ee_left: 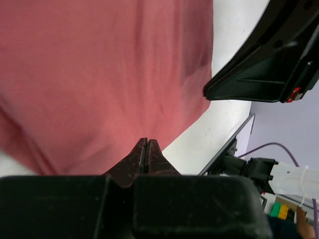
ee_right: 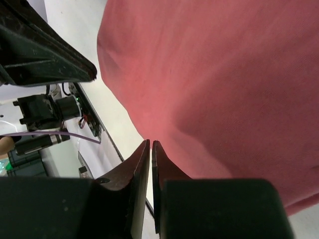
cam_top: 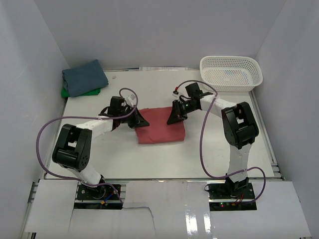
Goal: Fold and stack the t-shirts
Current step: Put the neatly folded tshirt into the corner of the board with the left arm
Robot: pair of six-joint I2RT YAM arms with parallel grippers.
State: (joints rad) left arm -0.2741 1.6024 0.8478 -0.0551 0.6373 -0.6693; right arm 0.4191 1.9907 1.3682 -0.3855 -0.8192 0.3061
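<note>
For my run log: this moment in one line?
coral-red shirt: folded, mid-table | left gripper: shut, left edge | right gripper: shut, right edge | blue shirt: on green shirt

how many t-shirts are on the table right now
3. A coral-red cloth t-shirt lies folded at the centre of the table; a slate-blue cloth t-shirt sits folded in the far left corner, atop a bright green cloth t-shirt showing only an edge. More may hide beneath.

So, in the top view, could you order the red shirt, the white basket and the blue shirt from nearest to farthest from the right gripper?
From the right gripper:
1. red shirt, at its tips, in the table's centre.
2. white basket, in the far right corner.
3. blue shirt, in the far left corner.
</note>
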